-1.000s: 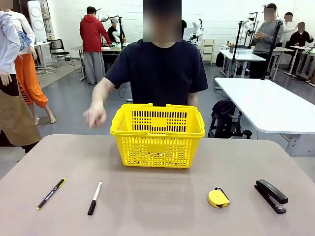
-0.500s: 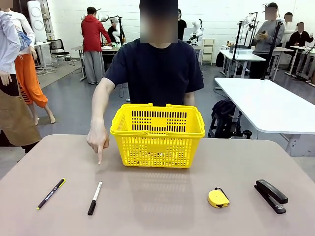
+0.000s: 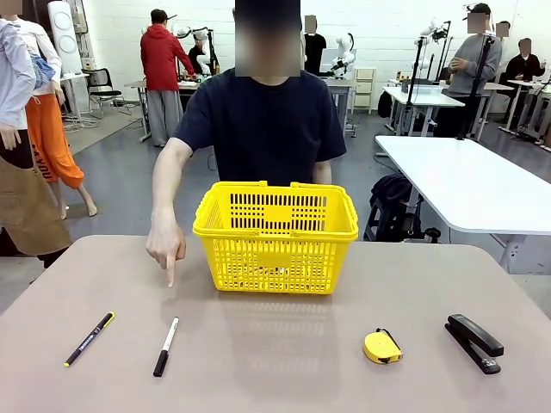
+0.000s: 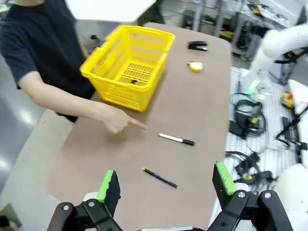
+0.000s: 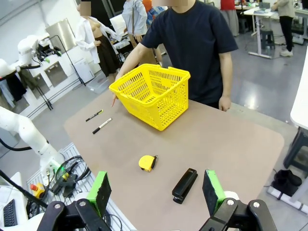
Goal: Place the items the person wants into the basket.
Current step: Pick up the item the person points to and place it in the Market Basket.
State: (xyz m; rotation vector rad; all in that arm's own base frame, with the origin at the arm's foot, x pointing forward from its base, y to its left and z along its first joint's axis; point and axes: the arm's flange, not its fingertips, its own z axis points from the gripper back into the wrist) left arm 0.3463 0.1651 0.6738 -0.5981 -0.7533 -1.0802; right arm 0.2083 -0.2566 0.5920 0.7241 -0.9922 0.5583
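Selection underway: person's hand points at the white-barrelled, black-capped marker on the tabletop, left of the bright yellow lattice basket. Both empty, the left tool and right tool gape wide; next, probably the left reaches for it.

basket on table, middle, far side | person behind it | hand just left of basket, over table | near side, left to right: pen, marker, tape measure, stapler | marker nearest the hand
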